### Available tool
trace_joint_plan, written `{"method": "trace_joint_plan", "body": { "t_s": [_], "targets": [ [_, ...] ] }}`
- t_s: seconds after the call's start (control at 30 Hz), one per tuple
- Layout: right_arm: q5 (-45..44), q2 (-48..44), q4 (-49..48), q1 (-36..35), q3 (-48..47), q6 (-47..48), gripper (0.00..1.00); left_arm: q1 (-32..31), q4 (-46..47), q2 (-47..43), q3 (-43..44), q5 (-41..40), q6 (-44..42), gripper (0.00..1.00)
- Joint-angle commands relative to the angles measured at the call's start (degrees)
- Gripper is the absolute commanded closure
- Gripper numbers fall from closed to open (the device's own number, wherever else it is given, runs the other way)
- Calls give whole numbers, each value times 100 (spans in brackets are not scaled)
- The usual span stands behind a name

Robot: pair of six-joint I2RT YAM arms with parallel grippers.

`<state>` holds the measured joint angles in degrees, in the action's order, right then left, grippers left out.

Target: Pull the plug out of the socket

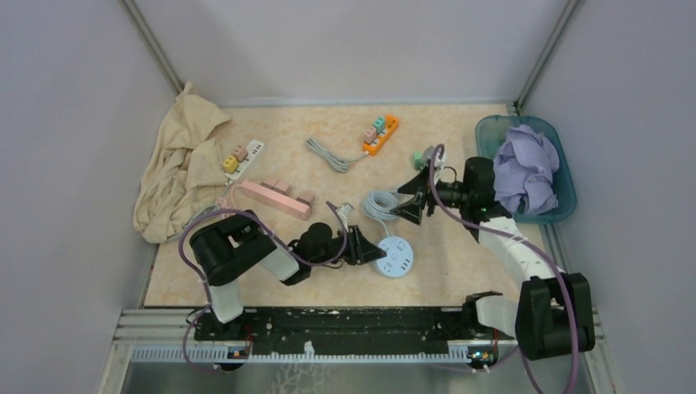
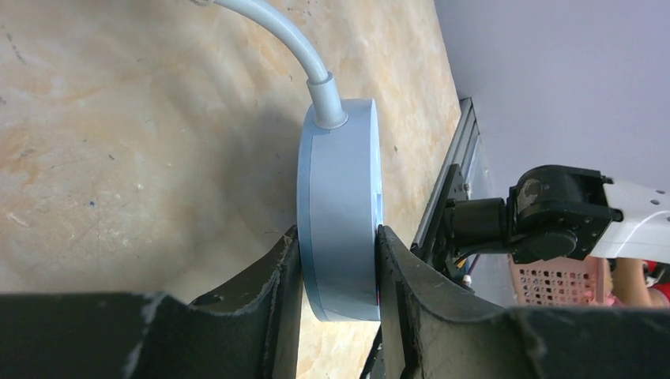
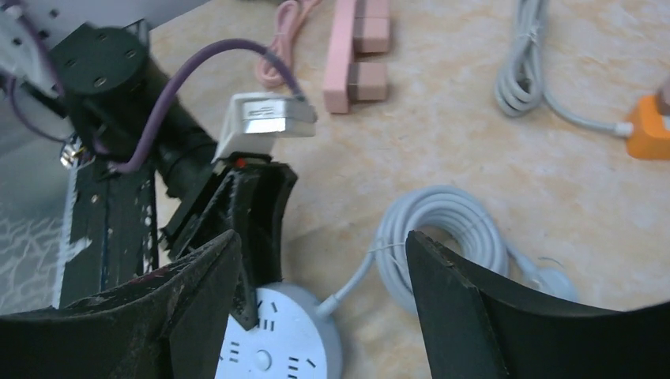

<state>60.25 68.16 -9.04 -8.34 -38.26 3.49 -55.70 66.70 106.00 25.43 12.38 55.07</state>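
Beige marbled table [image 1: 460,246], grey walls on three sides.

The round blue socket [image 1: 395,256] is held level just above the table near the front centre, slotted white face up. The left gripper [image 1: 367,248] reaches in from the left, low to the table. In the left wrist view its jaws pinch the socket [image 2: 340,213] across its thickness, one black finger [image 2: 272,292] on each flat face. The socket's grey cord [image 2: 272,31] leaves the rim at the back.

The cord runs to a coiled grey cable [image 1: 379,203] just behind the socket. No plug can be seen in the socket; part of its face [image 3: 280,343] is hidden behind a finger in the right wrist view.

The right gripper [image 1: 410,202] hovers above the coil [image 3: 442,237], jaws spread wide and holding nothing, pointed nearly level to the left.

Also on the table: a pink power strip [image 1: 275,197], a white one [image 1: 244,158], an orange one [image 1: 381,135], a beige cloth [image 1: 176,168] at far left, and a teal bin [image 1: 568,197] holding a purple cloth [image 1: 525,168] at far right.
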Motion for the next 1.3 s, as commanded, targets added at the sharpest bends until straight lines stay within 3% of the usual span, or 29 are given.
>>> {"method": "trace_joint_plan", "body": {
  "t_s": [0.0, 0.23, 0.57, 0.97, 1.27],
  "targets": [
    [1481, -531, -603, 21, 419, 1078, 24, 7, -453, -203, 101, 223, -900, 100],
    [1741, -609, 493, 21, 388, 2213, 24, 7, -535, -365, 4, 231, -1151, 99],
    [1683, -199, 1298, 1, 124, 2370, 27, -32, -547, -753, -90, 264, -1615, 99],
    [808, 657, 3496, -690, -635, 3898, 30, -141, -1065, -1389, -111, 109, -2620, 99],
    [714, 1032, 4134, -972, -919, 4327, 30, -226, -1710, -2254, -213, -210, -3722, 98]
  ]
}}
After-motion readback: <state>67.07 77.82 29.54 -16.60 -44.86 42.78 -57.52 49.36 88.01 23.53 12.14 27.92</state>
